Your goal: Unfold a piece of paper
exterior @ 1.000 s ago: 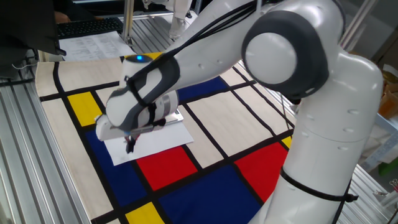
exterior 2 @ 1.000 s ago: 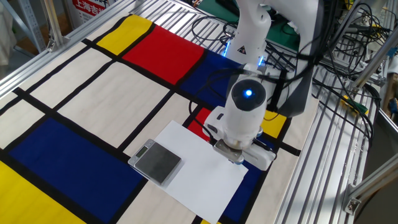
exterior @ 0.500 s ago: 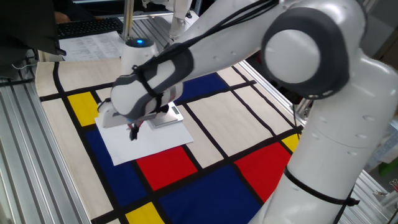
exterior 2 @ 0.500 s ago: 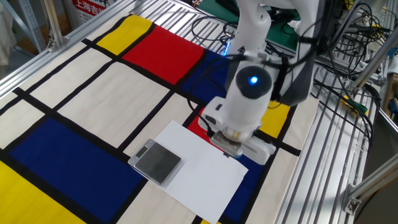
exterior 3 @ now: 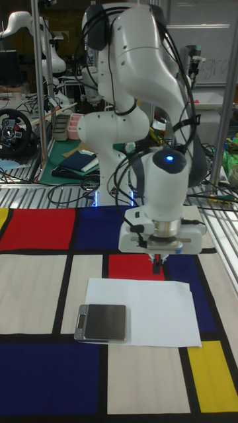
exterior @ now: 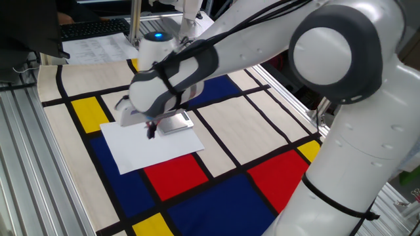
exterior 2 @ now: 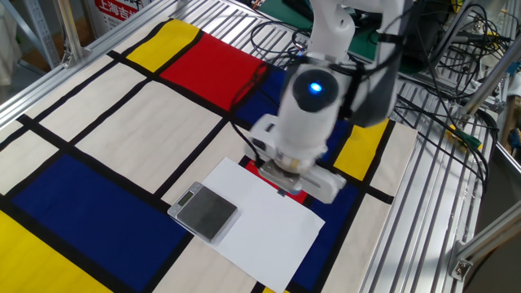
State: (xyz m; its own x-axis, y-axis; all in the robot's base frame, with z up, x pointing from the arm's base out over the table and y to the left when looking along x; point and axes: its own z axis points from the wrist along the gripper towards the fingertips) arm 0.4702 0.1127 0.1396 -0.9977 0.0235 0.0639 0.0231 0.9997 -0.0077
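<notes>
Tall fixed view shows the piece of paper [exterior 3: 149, 309] flat on the colour-block cloth [exterior 3: 39, 301], pinned by a small digital scale [exterior 3: 101, 322]; the jaws appear together above its far edge; thin and floppy, best pinched at an edge.

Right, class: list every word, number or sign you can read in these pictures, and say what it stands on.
No text here can be read for certain.
Red sign: white characters, too blurred to read.
Printed sheets: grey text, too small to read.
Paper: blank, no marks.
Scale: no legible marks.
</notes>
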